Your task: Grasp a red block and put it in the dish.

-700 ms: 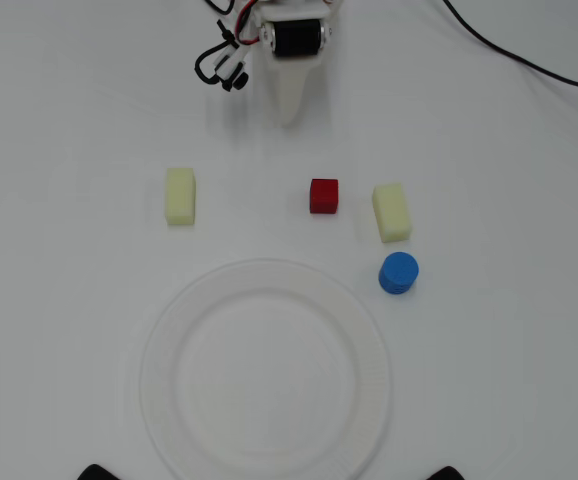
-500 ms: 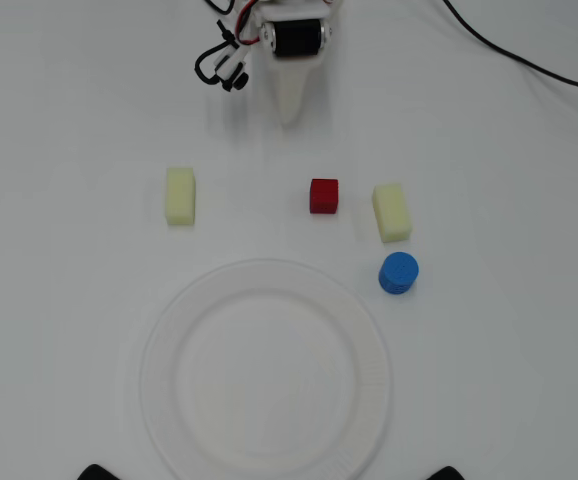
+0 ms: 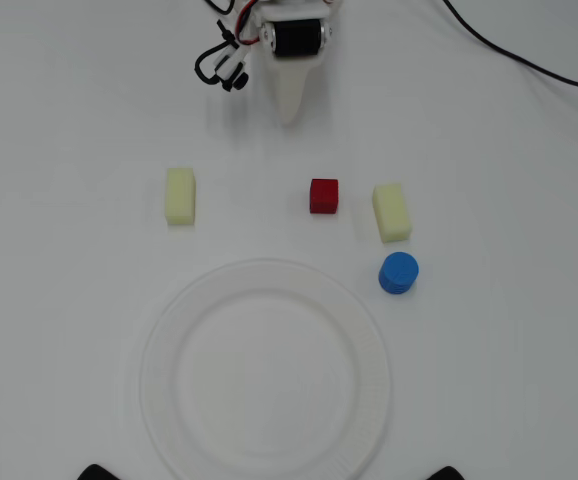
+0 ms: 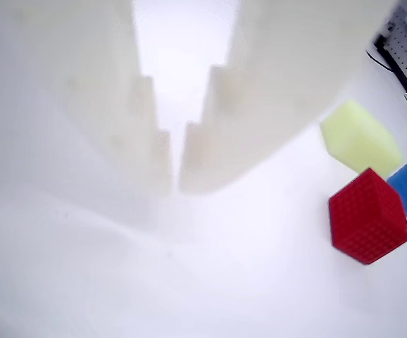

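Overhead view: my gripper (image 3: 289,110) hangs near the top centre of a plain white bench (image 3: 59,300), its pale fingers drawn close together and holding nothing. The red block (image 3: 323,195) sits on the bench a little below and to the right of the gripper tip, apart from everything else. Further right lies a pale yellow block (image 3: 391,211), with a blue cylinder (image 3: 398,272) just below it; another yellow block (image 3: 179,195) lies well to the left. The dish (image 3: 364,330), a large round white plate, is empty and fills the lower centre. In the wrist view my fingers (image 4: 203,148) show only a narrow slit between them, and the red block (image 4: 368,216) sits off to the lower right, not between them. To do this step well, I judge I should spread the fingers first, swing toward the block until it is centred in that gap, then lower squarely over opposite faces, keeping clear of the yellow block beside it. I see no brands, labels or writing anywhere.
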